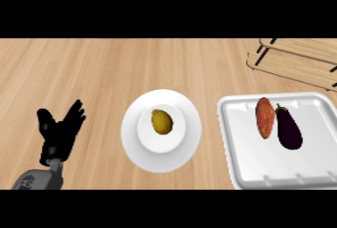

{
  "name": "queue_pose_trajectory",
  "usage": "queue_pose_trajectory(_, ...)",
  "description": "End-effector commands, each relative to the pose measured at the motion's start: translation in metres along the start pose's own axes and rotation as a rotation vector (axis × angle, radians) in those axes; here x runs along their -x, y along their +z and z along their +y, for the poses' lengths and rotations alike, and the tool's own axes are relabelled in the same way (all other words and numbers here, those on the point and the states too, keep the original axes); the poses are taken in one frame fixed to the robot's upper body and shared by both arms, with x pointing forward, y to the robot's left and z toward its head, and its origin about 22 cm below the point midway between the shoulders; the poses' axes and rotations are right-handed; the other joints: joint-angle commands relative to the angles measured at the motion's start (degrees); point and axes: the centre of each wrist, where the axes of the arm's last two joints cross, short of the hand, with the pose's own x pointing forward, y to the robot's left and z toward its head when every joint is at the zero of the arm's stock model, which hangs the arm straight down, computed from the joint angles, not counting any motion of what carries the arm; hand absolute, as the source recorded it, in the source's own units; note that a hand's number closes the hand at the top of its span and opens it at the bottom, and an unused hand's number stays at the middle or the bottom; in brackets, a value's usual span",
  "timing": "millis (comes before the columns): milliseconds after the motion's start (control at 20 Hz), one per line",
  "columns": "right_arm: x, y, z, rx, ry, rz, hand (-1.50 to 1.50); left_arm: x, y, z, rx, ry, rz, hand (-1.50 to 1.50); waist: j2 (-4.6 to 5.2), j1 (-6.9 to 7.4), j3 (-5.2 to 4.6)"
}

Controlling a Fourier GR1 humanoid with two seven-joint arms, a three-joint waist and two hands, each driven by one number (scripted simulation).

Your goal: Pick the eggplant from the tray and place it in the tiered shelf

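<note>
- Surface: pale wood-grain counter (85,71), seen steeply from above.
- Left hand (60,131) rested at the view's lower left, fingers straight and spread, holding nothing. Right hand not in view.
- Just right of that hand: white plate (135,138) carrying a yellow-brown fruit (162,121).
- Further right, well apart from the hand: white tray (263,169), with an orange sweet potato (265,117) lying beside the eggplant (288,129), the eggplant on the far side.
- Eggplant's long axis ran roughly away from the robot, stem end farther off.
- Tiered shelf (296,62) stood beyond the tray, far right.
- Judgement: the eggplant lay on the right arm's side, so the unseen right hand suited the pick better.
</note>
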Motion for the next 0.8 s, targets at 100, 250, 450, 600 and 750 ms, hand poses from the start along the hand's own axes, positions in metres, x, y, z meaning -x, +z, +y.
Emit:
queue_pose_trajectory(100, 0.025, 0.011, -0.038, -0.158, 0.013, -0.034, -1.5, -0.003, 0.01, 0.007, 0.055, 0.018, 0.069, 0.0, -0.2, 0.46, -0.06)
queue_pose_trajectory(250, -0.013, -0.004, -0.049, -0.293, 0.05, -0.027, -1.5, 0.01, 0.016, 0.015, 0.055, 0.016, 0.067, 0.0, -0.24, 0.7, -0.12)
queue_pose_trajectory(450, -0.066, -0.006, -0.042, -0.391, 0.092, -0.018, -1.5, 0.012, 0.006, 0.003, 0.049, 0.026, 0.059, 0.0, -0.23, 0.08, -0.21)
queue_pose_trajectory(600, -0.084, 0.005, -0.009, -0.446, 0.158, 0.024, -1.5, 0.021, 0.011, 0.002, 0.072, 0.034, 0.076, 0.0, -0.3, 0.02, -0.25)
queue_pose_trajectory(750, -0.119, 0.002, -0.001, -0.435, 0.221, 0.088, -1.5, 0.009, 0.002, 0.013, 0.053, 0.03, 0.066, 0.0, -0.2, 0.25, -0.24)
